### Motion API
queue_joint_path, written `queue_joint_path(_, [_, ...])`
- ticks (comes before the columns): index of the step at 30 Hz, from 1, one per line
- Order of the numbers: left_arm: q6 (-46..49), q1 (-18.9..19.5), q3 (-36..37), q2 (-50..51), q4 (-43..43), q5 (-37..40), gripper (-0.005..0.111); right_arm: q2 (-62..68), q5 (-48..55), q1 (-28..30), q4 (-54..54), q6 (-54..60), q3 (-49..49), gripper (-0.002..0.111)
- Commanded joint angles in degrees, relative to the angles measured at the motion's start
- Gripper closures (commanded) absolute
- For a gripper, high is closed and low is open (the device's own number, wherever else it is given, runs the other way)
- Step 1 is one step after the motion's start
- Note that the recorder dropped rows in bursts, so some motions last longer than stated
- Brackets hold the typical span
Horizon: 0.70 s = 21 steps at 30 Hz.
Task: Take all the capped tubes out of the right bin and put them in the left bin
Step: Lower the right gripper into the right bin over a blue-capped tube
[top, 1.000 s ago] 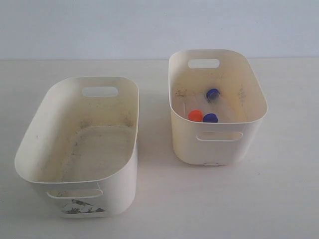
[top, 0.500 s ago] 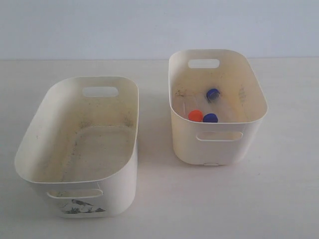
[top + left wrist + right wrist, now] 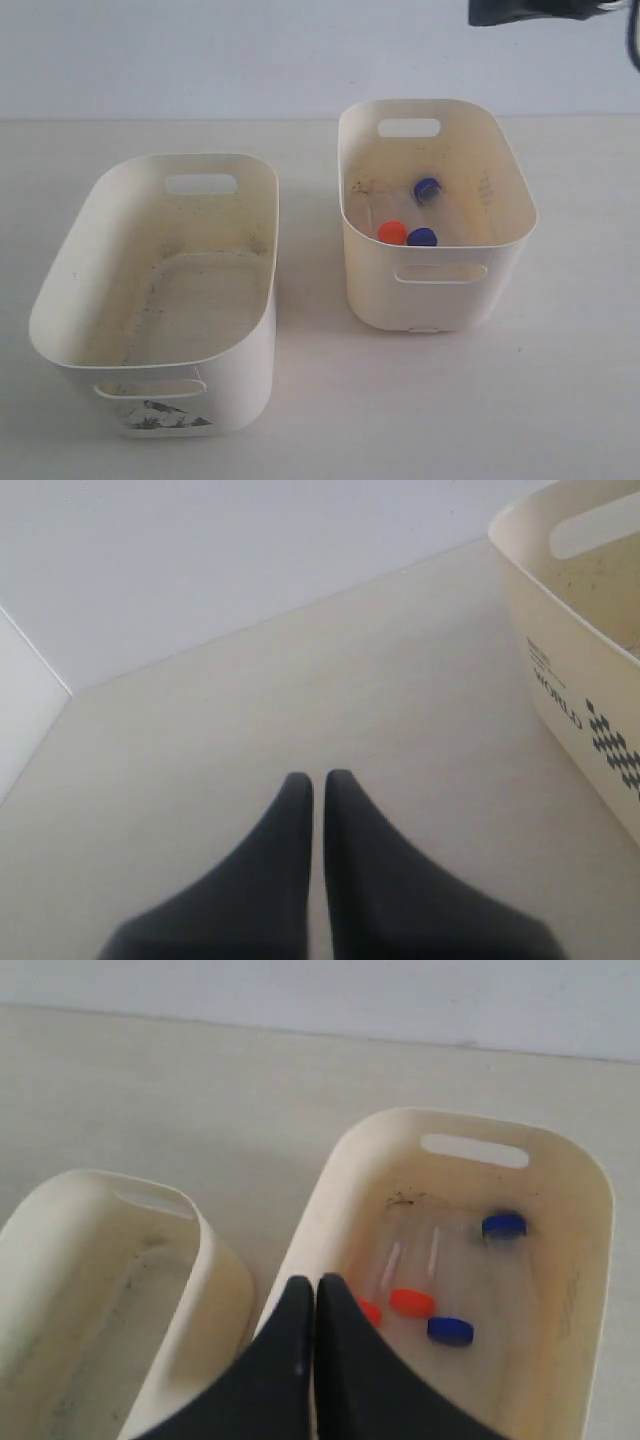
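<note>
The plain-fronted right bin [image 3: 440, 305] holds the capped tubes: an orange-red cap [image 3: 392, 232] and two dark blue caps [image 3: 422, 237] [image 3: 427, 188] show there. The right wrist view shows this bin [image 3: 590, 1260] with two orange-red caps [image 3: 411, 1302] [image 3: 370, 1312] and two blue caps [image 3: 450, 1330] [image 3: 503, 1224]. My right gripper [image 3: 315, 1282] is shut and empty, high above the table. The left bin [image 3: 245, 370], with its dark bird print [image 3: 165, 415], has nothing in it. My left gripper [image 3: 315, 778] is shut and empty over bare table.
A dark part of the right arm [image 3: 525, 10] shows at the exterior view's top right edge. A cream tub wall [image 3: 580, 690] printed with letters and diamonds stands beside the left gripper. The left bin's rim [image 3: 215, 1245] lies close beside the right bin.
A dark part of the right arm has come into the top right of the exterior view. The bins and tubes have not moved.
</note>
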<state>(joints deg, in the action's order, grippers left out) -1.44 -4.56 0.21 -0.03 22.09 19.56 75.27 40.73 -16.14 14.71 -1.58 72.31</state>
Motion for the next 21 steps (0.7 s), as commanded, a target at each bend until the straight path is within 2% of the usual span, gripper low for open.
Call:
queue_joint_path(1, [-0.5, -0.3, -0.2, 0.0, -0.2, -0.3, 0.102, 9.1, 12.6, -3.3, -12.0, -10.2, 11.5, 0.109])
queue_joint_path(6, [-0.5, -0.3, -0.2, 0.0, -0.2, -0.3, 0.102, 20.7, 29.1, -3.8, -15.6, -13.6, 24.5, 0.109])
queue_joint_path(12, [-0.5, -0.3, -0.2, 0.0, -0.2, -0.3, 0.102, 32.1, 29.2, -3.8, -15.5, -13.6, 33.5, 0.109])
queue_joint_path(21, [-0.5, -0.3, -0.2, 0.0, -0.2, -0.3, 0.102, 40.3, 29.2, -0.9, -13.5, -13.4, 34.9, 0.109])
